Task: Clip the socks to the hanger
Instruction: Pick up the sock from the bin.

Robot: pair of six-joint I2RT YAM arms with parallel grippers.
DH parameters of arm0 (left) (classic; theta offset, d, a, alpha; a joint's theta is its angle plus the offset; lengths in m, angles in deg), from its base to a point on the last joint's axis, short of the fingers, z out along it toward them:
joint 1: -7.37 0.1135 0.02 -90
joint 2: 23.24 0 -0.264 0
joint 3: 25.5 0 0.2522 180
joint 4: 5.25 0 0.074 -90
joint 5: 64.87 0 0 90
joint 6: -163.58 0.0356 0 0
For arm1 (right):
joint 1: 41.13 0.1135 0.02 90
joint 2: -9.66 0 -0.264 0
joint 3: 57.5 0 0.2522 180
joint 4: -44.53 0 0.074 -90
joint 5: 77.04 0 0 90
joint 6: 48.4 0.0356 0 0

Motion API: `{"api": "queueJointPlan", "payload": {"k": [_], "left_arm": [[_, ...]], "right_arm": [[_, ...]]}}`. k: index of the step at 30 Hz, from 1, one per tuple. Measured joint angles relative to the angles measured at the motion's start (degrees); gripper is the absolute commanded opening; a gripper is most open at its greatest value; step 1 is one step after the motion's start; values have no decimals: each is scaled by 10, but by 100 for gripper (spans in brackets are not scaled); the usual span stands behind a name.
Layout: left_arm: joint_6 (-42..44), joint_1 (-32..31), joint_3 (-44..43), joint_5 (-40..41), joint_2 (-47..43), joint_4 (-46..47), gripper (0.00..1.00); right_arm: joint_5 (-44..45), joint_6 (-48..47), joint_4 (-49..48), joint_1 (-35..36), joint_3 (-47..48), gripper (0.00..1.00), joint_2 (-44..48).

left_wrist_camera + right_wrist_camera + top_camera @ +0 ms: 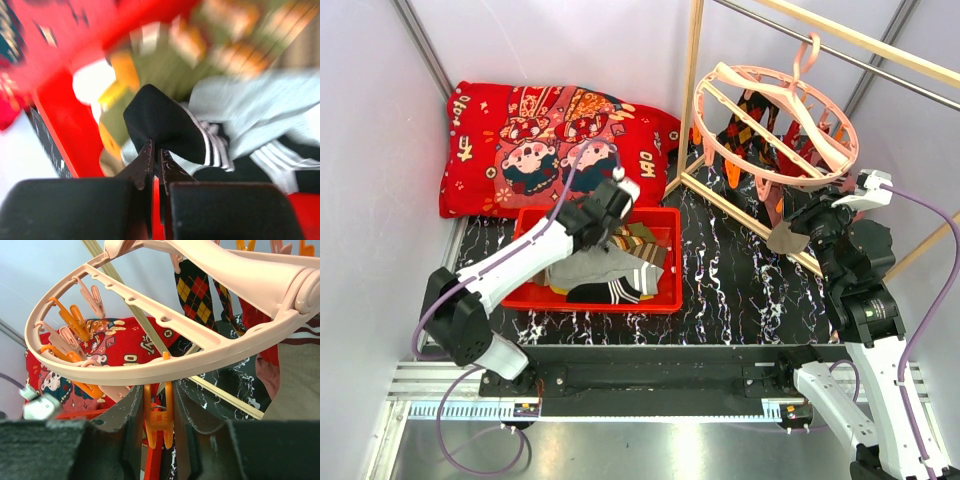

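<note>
My left pincer [155, 152] is above the red basket [665, 303]. Its jaws are pressed together on a fold of the black white-striped sock [165, 120], gripped at the edge, I judge so it lifts clear of the pile. The basket also holds a grey sock [582, 268] and an olive striped sock [642, 245], loosely heaped. The left wrist view is blurred. My right pincer [158, 415] sits under the pink hanger [165, 367] with a finger on either side of an orange clip [150, 430]. It is squeezing the clip, probably to spread its mouth for the incoming sock. The hanger hangs from the wooden rack [692, 90] above the bench [740, 290], with an argyle sock [195, 290] already clipped on.
</note>
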Motion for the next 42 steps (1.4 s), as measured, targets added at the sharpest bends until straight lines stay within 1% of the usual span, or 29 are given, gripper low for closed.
{"api": "queueJointPlan", "payload": {"k": [5,8,11,16,18,19,22,23,25,27,29,30,33,35,38,39,42], "left_arm": [[15,-21,-135,-26,28,11,0],[23,-39,-159,-39,40,40,0],[30,-48,-137,-41,54,69,0],[41,-47,-48,-10,90,77,0],[43,-47,-12,3,94,65,3],[43,-47,5,10,93,58,6],[42,-48,36,30,92,35,9],[40,-49,43,35,90,26,13],[37,-50,55,42,84,13,16],[28,-52,67,43,76,-3,23],[20,-54,74,43,69,-18,35],[12,-55,76,42,65,-28,46],[3,-57,75,32,41,-36,58],[6,-59,72,21,15,-38,58],[21,-59,52,-7,-28,-26,53],[32,-60,44,-21,-37,-19,49],[69,-66,23,-63,-44,5,45]], "right_arm": [[0,-6,-6,0,0,0,0],[0,-7,-6,0,0,0,1],[0,-9,-7,0,-2,0,2],[0,-12,-10,0,-4,0,4],[0,-13,-10,0,-4,0,5],[0,-13,-10,0,-4,0,5],[0,-13,-10,0,-4,0,5],[0,-13,-10,0,-4,0,5],[0,-13,-10,0,-4,0,4],[0,-13,-10,0,-4,0,3],[0,-14,-10,0,-4,0,3],[0,-15,-10,0,-4,0,3],[0,-18,-10,0,-4,0,3],[0,-21,-10,0,-4,0,2],[0,-24,-11,0,-4,0,2],[0,-24,-12,0,-4,0,2],[0,-24,-16,0,-4,0,1]]}}
